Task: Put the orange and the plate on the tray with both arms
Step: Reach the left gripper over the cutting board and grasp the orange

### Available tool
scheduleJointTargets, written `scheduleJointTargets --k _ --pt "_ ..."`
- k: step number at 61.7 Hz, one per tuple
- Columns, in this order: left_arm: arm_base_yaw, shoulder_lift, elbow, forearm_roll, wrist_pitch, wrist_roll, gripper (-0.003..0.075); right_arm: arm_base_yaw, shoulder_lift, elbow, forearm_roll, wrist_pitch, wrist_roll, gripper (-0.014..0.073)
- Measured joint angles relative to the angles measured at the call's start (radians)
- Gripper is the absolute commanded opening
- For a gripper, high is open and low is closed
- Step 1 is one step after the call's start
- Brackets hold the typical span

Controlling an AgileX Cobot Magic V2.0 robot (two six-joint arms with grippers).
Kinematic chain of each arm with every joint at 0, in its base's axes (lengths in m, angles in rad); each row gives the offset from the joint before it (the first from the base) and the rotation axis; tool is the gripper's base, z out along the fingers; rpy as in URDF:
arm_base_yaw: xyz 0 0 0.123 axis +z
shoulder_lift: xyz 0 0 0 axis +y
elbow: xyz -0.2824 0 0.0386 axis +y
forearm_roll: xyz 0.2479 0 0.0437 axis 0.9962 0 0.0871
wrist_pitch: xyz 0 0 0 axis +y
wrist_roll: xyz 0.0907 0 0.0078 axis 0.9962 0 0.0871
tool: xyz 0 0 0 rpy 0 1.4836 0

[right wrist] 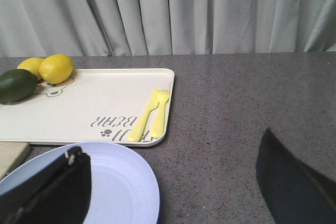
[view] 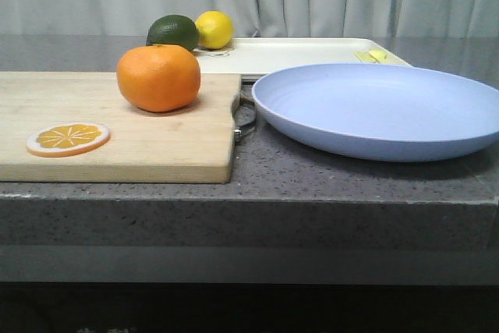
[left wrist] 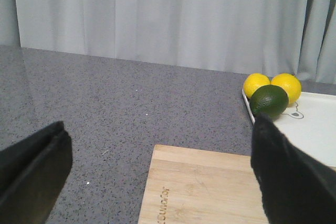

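Observation:
The orange [view: 158, 77] sits on the wooden cutting board [view: 117, 142] at the left. The lavender-blue plate [view: 382, 109] lies on the counter at the right, in front of the cream tray [view: 288, 54]. The tray also shows in the right wrist view [right wrist: 89, 111] and the left wrist view [left wrist: 312, 129]. My left gripper [left wrist: 163, 174] is open and empty above the board's far corner [left wrist: 205, 187]; the orange is out of its view. My right gripper [right wrist: 176, 179] is open and empty, one finger [right wrist: 52, 190] over the plate's edge [right wrist: 123, 187]. Neither gripper shows in the front view.
A dark green fruit [view: 172, 32] and a yellow lemon [view: 214, 29] sit at the tray's left end; a second lemon shows in the left wrist view [left wrist: 256, 84]. A yellow fork and knife [right wrist: 149, 114] lie on the tray's right side. An orange slice disc [view: 69, 139] lies on the board.

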Motion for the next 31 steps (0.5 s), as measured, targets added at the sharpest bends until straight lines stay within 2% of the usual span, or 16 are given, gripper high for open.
scheduleJointTargets --k 16,22,31 --pt "-0.006 0.057 -0.025 -0.034 0.005 0.000 0.0675 0.000 0.000 0.000 -0.026 0.032 -0.038 0.0644" --pt "-0.055 0.146 -0.086 -0.039 0.066 0.000 0.0675 0.000 0.000 0.000 -0.042 0.037 -0.066 0.0644" --pt "-0.201 0.313 -0.222 -0.039 0.159 0.029 0.0675 0.000 0.000 0.000 -0.047 0.052 -0.078 0.0644"
